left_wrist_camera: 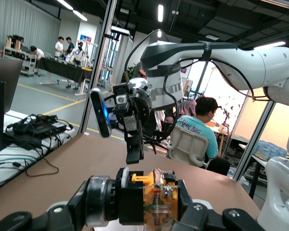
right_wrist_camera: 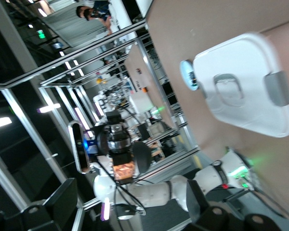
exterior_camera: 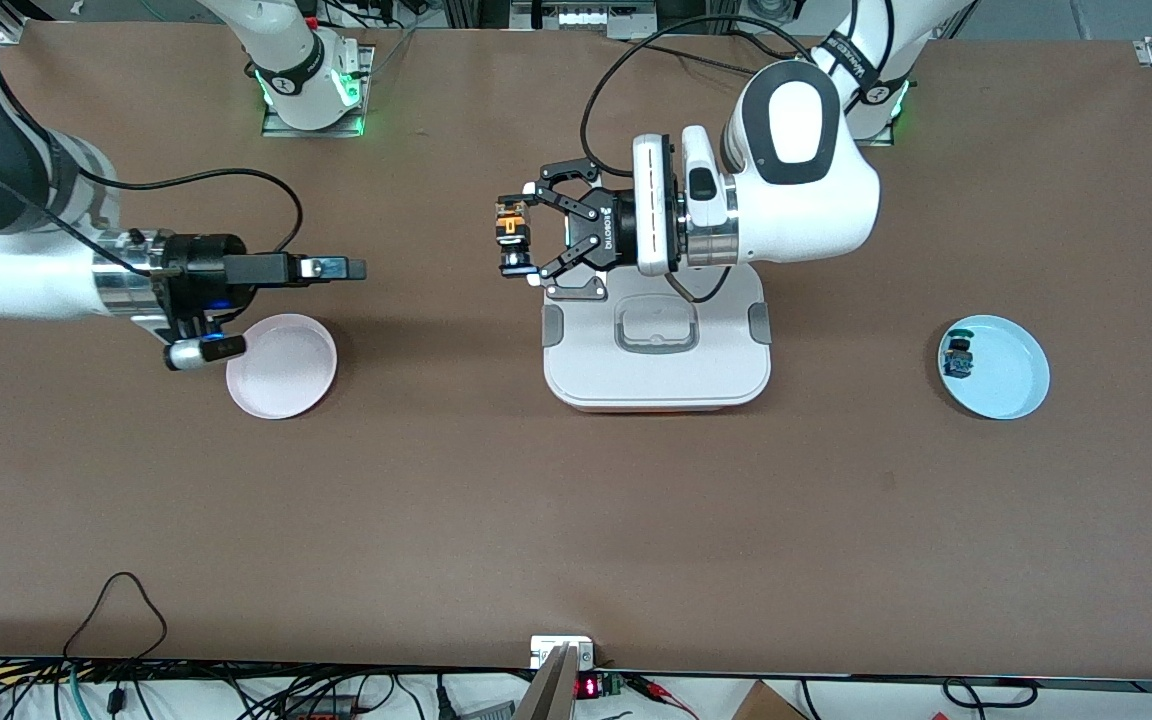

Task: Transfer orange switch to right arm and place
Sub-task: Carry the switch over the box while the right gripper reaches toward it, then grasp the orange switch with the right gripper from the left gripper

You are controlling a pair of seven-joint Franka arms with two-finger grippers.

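So the left gripper point(exterior_camera: 519, 238), the chunky black linkage-finger one, has the tiny orange switch point(exterior_camera: 510, 228) (black body, orange button, gold bits) pinched between its fingers, up in the air just off the edge of the white plastic lidded container point(exterior_camera: 656, 345) with grey latches, on the side toward the right arm's end of the bench. The left wrist is turned sideways, so the switch points out toward the right arm.

The right gripper point(exterior_camera: 341, 268), the slim black one on the silver wrist, hangs over the brown bench just above the round pink plate point(exterior_camera: 281, 365), fingers spread wide and holding nothing. It's aimed straight at the switch, roughly level with it, but there's a clear gap between them.

That gap is the whole story, I think: the two grippers face each other nearly along one line, so the right arm likely just needs to push straight in until its fingers straddle the switch body.

There's also a round light-blue plate point(exterior_camera: 994, 366) toward the left arm's end, with a small black-and-blue switch point(exterior_camera: 958, 357) on it.
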